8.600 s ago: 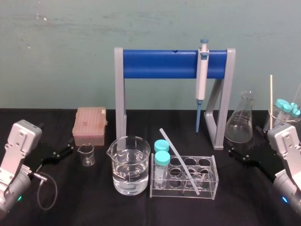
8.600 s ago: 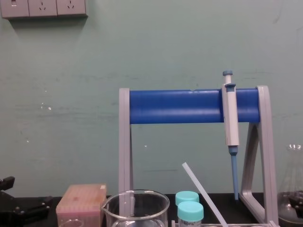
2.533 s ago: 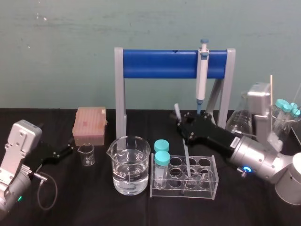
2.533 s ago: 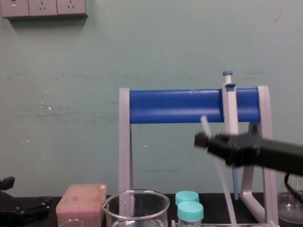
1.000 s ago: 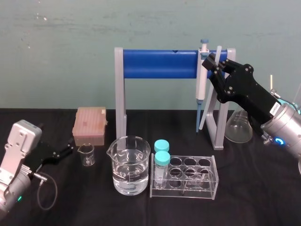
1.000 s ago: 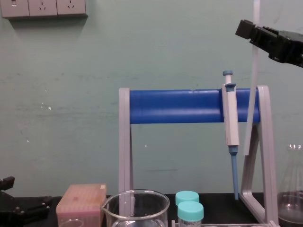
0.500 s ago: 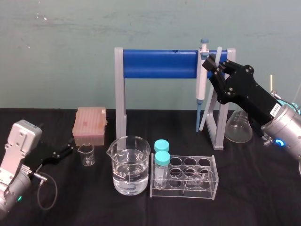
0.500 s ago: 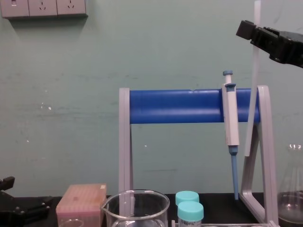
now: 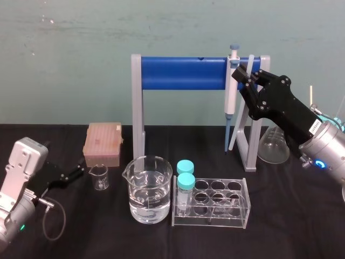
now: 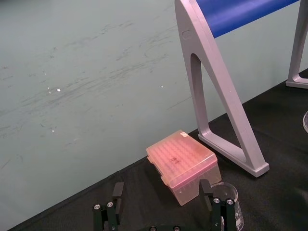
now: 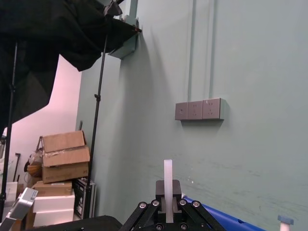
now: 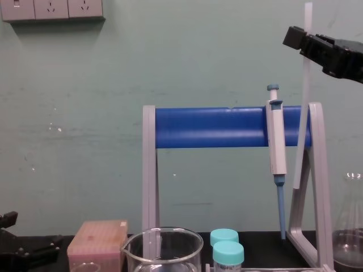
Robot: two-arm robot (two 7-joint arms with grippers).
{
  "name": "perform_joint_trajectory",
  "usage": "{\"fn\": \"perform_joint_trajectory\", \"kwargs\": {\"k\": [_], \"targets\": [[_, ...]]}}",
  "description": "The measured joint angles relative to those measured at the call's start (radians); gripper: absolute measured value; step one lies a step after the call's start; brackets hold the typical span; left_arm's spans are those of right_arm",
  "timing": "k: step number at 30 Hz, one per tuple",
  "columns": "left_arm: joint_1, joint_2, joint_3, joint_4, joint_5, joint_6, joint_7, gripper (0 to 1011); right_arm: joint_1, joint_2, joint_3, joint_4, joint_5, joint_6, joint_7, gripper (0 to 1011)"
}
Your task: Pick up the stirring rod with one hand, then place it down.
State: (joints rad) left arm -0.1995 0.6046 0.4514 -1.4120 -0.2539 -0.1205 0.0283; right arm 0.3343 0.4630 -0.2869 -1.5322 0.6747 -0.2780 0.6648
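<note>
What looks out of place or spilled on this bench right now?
Nothing is spilled or tipped. The one unusual thing is the stirring rod, hanging nearly upright in the air, shut in the right gripper beside the pipette on the stand. The left gripper rests open at the table's left.

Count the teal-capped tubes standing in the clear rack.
2. Both stand at the left end of the rack: the front tube and the rear tube directly behind it, beside the large beaker. The rack is see-through, so none seems hidden.
</note>
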Motion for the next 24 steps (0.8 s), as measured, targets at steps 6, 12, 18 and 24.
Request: {"fn": "perform_joint_trajectory", "kwargs": {"k": [6, 12, 18, 24], "targets": [[0.0, 0.0, 0.0, 0.0, 0.0, 0.0, 0.0, 1000, 0.004, -0.003, -0.002, 0.006, -0.002, 0.0, 0.001, 67], [0.0, 0.0, 0.0, 0.0, 0.0, 0.0, 0.0, 1000, 0.007, -0.004, -0.004, 0.01, -0.003, 0.0, 0.002, 67], [0.0, 0.0, 0.0, 0.0, 0.0, 0.0, 0.0, 1000, 0.008, -0.004, -0.005, 0.013, -0.004, 0.0, 0.003, 66], [0.0, 0.0, 0.0, 0.0, 0.0, 0.0, 0.0, 1000, 0.009, -0.004, -0.005, 0.013, -0.005, 0.0, 0.003, 67]]}}
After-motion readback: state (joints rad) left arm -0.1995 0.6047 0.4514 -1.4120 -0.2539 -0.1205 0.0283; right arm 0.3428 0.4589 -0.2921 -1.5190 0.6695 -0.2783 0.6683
